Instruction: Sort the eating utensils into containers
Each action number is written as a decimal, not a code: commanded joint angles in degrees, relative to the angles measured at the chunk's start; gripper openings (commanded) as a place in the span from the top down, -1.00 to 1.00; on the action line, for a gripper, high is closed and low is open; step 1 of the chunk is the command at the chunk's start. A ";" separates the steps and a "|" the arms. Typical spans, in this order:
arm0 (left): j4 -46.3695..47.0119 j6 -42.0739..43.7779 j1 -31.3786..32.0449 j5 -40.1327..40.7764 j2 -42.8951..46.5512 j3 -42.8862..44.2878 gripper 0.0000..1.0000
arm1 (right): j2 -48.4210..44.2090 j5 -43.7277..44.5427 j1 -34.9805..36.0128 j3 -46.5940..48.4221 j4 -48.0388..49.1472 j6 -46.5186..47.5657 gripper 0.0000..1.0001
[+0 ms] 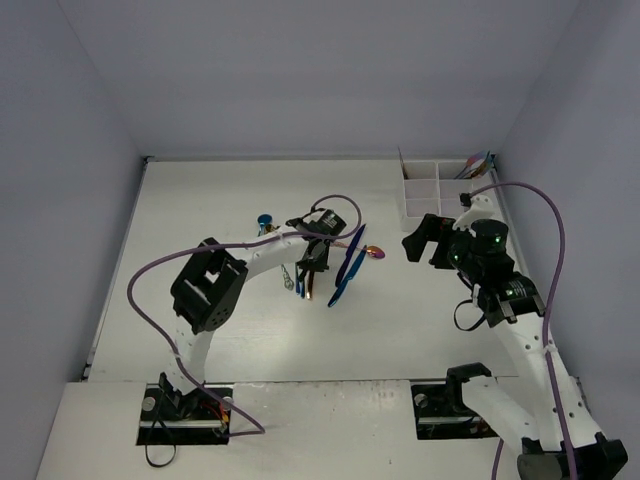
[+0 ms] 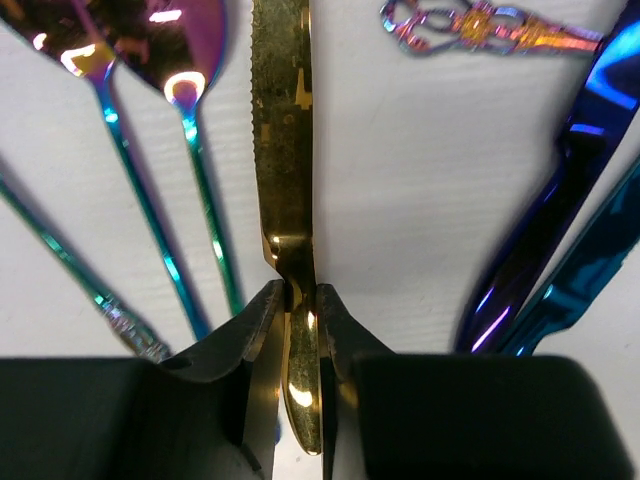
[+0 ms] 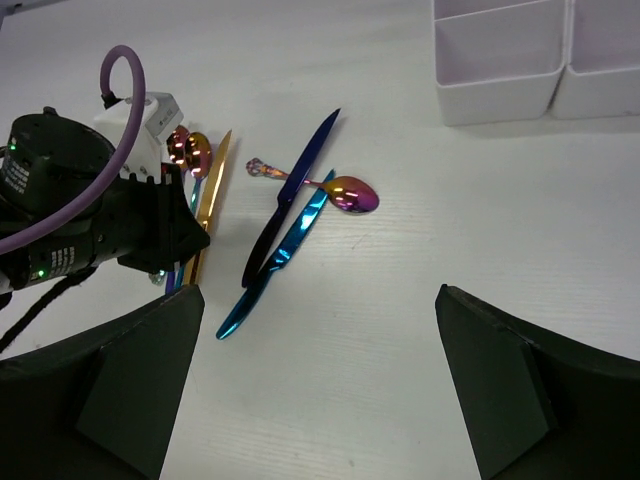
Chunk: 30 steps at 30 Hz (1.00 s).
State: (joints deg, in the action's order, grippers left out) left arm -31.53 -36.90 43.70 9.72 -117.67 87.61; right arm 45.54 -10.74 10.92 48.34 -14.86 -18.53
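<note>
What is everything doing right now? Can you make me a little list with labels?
left gripper: closed on the handle of the gold knife
right gripper: open, holding nothing
blue knife: lying across the handle of the rainbow spoon
teal knife: right beside the blue knife
white tray: at the far right, away from both grippers

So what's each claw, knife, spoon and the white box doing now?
Gold serrated metal knife: lying flat, handle pinched.
Left gripper: shut on that knife.
Right gripper: open, empty.
Dark blue metal knife: flat, loose.
Teal metal knife: flat, loose.
Pink-gold metal spoon: bowl up, loose.
White plastic tray: near compartments look empty.
</note>
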 commanded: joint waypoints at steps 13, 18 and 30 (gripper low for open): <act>25.73 15.51 5.25 -4.64 29.40 -13.17 1.00 | 19.15 -17.48 0.39 17.44 5.42 -8.01 -0.89; 29.80 18.76 7.26 -6.98 31.92 -13.16 1.00 | 23.22 -20.57 1.33 20.67 7.32 -9.28 -0.73; 33.86 22.00 9.52 -8.44 33.12 -10.22 1.00 | 28.85 -19.68 6.30 23.37 10.51 -10.64 -0.43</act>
State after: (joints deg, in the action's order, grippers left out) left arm -4.48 -16.82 52.65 1.87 -88.71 73.30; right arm 73.50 -29.64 15.92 68.70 -9.35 -28.44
